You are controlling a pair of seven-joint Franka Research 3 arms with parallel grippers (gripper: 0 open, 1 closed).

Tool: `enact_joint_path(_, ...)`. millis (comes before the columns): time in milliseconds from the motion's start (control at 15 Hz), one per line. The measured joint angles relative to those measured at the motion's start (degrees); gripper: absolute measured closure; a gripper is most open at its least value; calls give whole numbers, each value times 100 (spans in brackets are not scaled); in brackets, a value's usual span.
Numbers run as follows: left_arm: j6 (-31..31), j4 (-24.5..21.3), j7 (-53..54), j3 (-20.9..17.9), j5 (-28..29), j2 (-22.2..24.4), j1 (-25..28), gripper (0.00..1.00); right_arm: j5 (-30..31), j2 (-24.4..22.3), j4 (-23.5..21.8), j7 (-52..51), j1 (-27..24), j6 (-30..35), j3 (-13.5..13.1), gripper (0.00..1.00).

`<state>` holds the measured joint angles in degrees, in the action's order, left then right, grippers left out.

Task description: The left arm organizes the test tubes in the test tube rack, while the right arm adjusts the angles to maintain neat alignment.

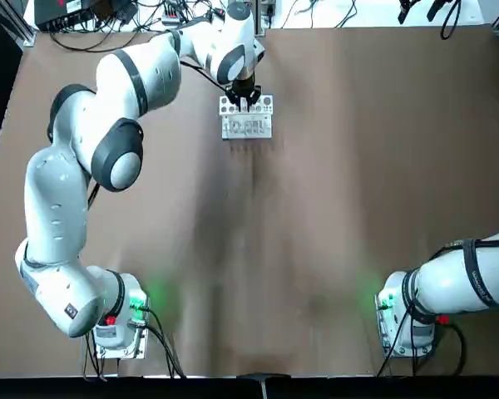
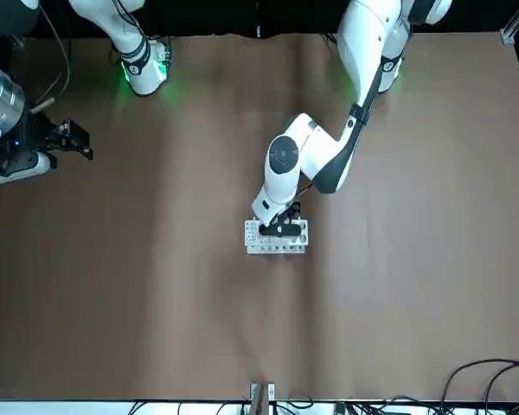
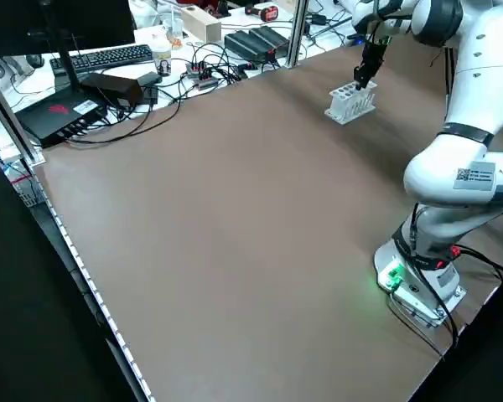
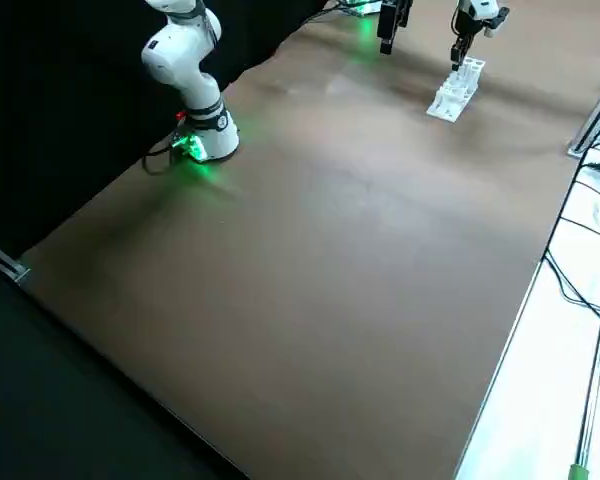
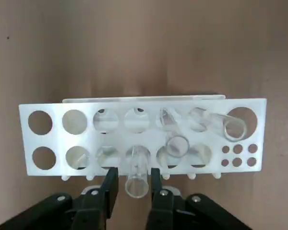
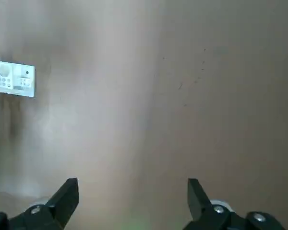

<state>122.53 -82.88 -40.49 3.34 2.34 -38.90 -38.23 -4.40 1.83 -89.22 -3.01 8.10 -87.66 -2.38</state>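
Evidently clear, slim, tilted test tubes [image 5: 137, 175]

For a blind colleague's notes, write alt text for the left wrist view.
Three clear test tubes lean at differing angles in a white rack with two rows of large holes. The left arm's end effector is open, its dark fingers either side of the nearest tube.

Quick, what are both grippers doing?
Left gripper: open, jaws either side of a test tube, not gripping it.
Right gripper: open, holding nothing.
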Motion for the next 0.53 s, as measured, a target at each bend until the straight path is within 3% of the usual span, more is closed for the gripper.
enact_joint_path(533, 196, 2, 0, 0, 0, -45, 0, 64, 0, 0, 0, 0, 1, 0, 1, 0)
